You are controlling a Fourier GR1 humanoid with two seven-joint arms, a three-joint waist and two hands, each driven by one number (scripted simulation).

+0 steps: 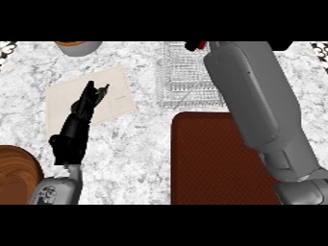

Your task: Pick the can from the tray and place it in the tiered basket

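My right forearm [251,96] reaches up across the dark red tray [209,163] to the far end of the wire tiered basket [184,79]. Only a bit of the right hand [191,46] shows past the wrist at the view's top edge. A sliver of the red can [202,45] sits against its black fingers, over the basket's far rim. The arm hides the remainder of the hand and can. Nothing lies on the tray's visible part. My left hand [78,125] rests open at the left, fingers straight and pointing up.
A beige cutting board [120,81] lies under the left hand's fingertips. A round wooden board [6,173] sits at the lower left edge. A bowl [78,47] stands at the counter's far edge, left of the basket.
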